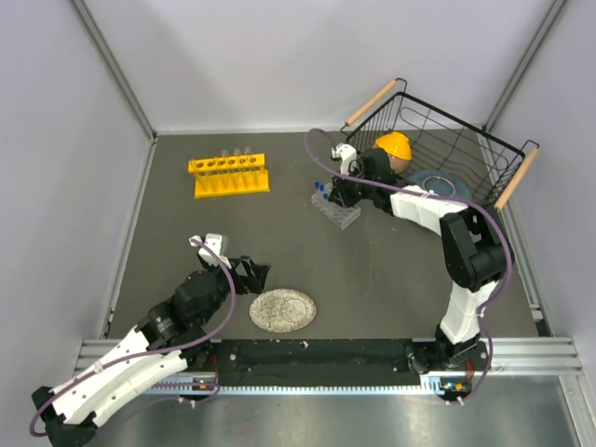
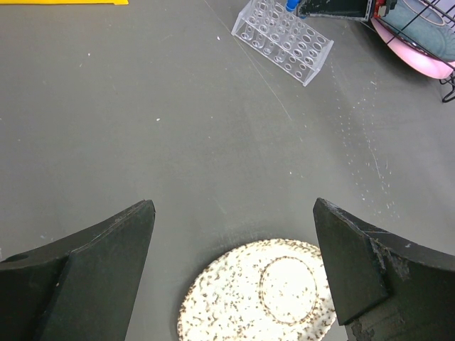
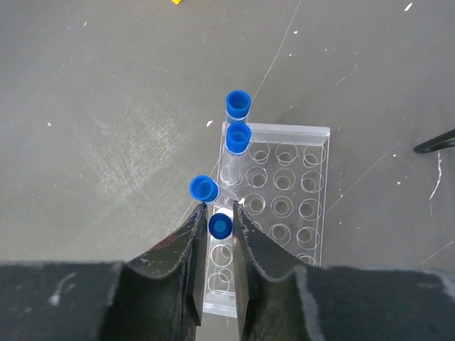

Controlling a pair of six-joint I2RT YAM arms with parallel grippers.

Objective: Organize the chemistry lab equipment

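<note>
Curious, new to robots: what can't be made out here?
Top view: thin clear glass test tubes in yellow six-hole rack, too small to count.
Right wrist view: whether the right gripper grips the short clear blue-capped vial; fingers hide contact.
Left wrist view: rack cropped at top.

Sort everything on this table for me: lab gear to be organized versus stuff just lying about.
Belongs to the job: yellow tube rack, test tubes standing in it, clear grid rack, blue-capped vials.

Just lying about: speckled plate, black wire basket, yellow bowl inside it.
</note>
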